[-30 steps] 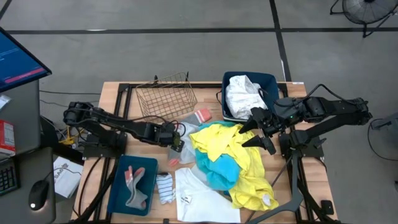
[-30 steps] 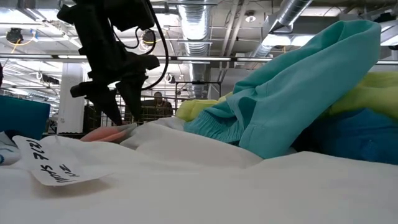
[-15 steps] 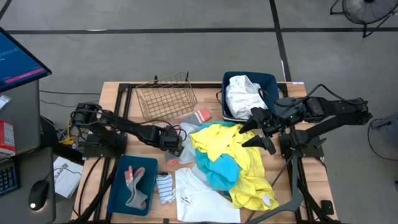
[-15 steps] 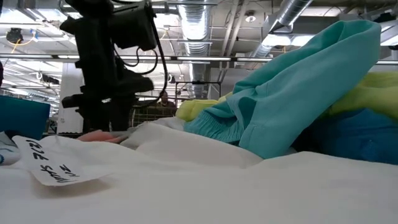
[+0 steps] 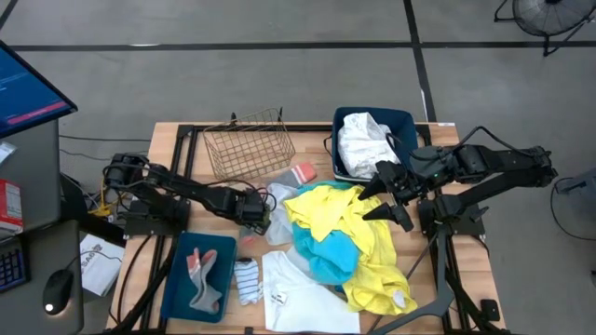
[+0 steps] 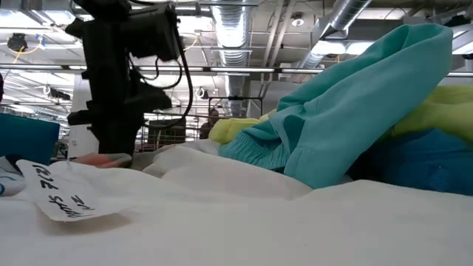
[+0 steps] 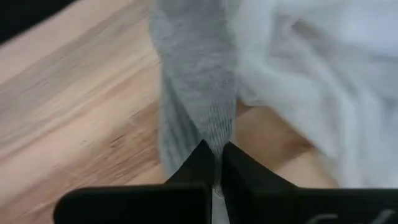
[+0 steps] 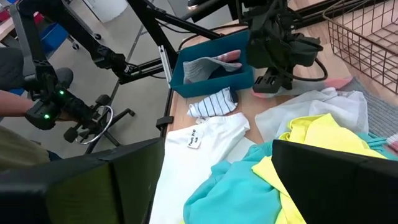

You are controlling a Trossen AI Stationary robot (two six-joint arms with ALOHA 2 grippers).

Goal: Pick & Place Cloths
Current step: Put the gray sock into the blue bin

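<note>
Jaws of your left gripper (image 7: 214,163) had just snapped shut on the grey sock (image 7: 196,74), low on the table (image 7: 74,106) beside the white cloth (image 7: 323,74), so the pick looked made and lifting came next. Your right gripper (image 5: 393,197) waited open over the yellow cloth (image 5: 349,219). Handwriting on the tag (image 6: 63,196) was unreadable.

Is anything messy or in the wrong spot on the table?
Yes. The yellow cloth, teal cloth and white shirt lie in a loose, overlapping heap on the table, not in a bin. A striped sock lies just outside the left blue bin. The left gripper is shut on a grey sock.
</note>
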